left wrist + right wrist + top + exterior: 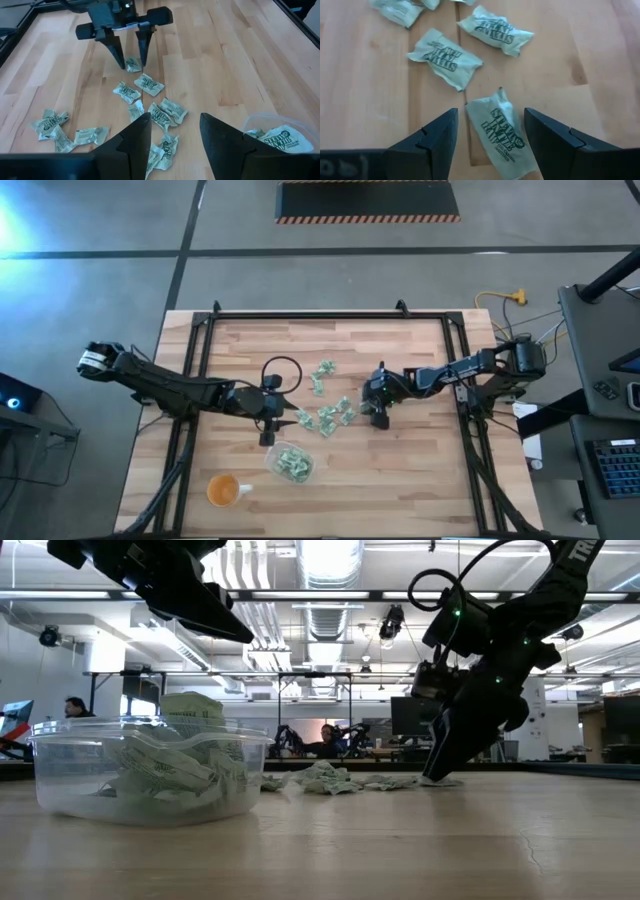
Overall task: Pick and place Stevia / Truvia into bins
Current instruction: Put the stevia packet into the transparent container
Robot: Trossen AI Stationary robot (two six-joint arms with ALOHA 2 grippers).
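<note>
Several pale green Stevia packets [326, 416] lie loose on the wooden table [420, 480], with a few more [321, 372] farther back. The clear bin [290, 463] near the front holds several packets [160, 765]. My right gripper [491, 112] is open and slants down onto the right end of the pile. Its fingers stand on either side of one packet [504, 132] that lies flat on the table. My left gripper [175, 117] hangs open and empty above the table, just beyond the bin's left side [267, 435].
An orange cup with a handle [225, 490] stands near the front edge, left of the bin. A black cable loop [281, 372] lies behind my left gripper. A black frame [330, 315] borders the table's far and side edges. Bare wood lies at the front right.
</note>
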